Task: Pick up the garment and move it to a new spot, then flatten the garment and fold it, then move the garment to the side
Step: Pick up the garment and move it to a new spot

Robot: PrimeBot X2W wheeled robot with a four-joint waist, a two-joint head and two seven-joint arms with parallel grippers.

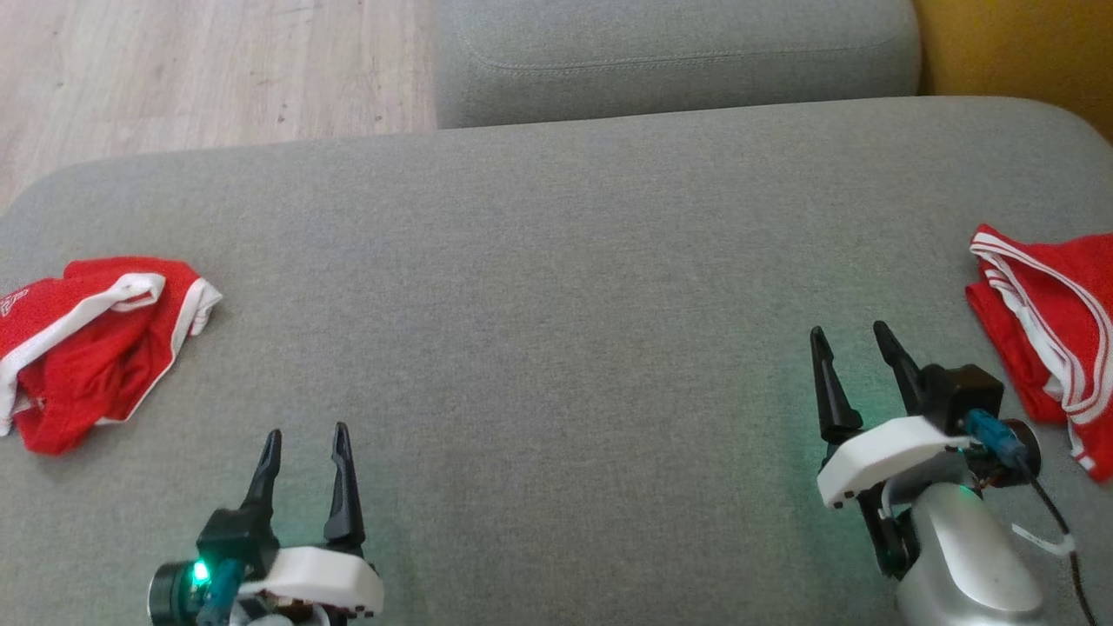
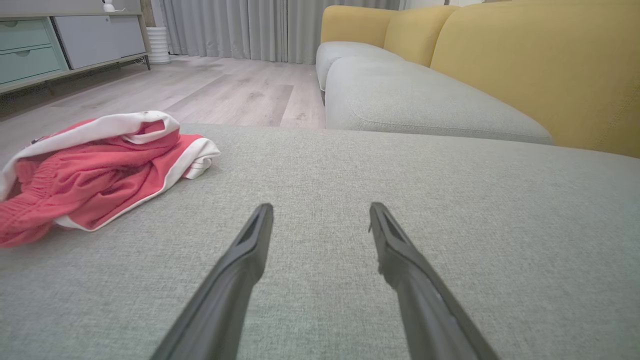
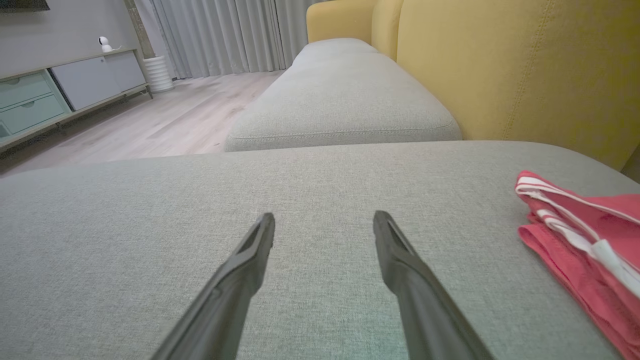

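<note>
At the bottom left of the head view, the left gripper (image 1: 308, 430) sits open over the grey sofa seat (image 1: 556, 261), with nothing in it. At the lower right, the right gripper (image 1: 848, 329) is open too and holds nothing. Each wrist view shows the same wide gap between the fingers, left (image 2: 321, 206) and right (image 3: 324, 215).

A bit farther up, a crumpled red garment (image 1: 87, 348) with white trim lies at the left edge. A folded red garment (image 1: 1052, 322) with white stripes lies at the right edge, near the right gripper but not touching it.

At the top is another grey cushion (image 1: 678, 52). The wood floor (image 1: 209, 69) is at the upper left.
</note>
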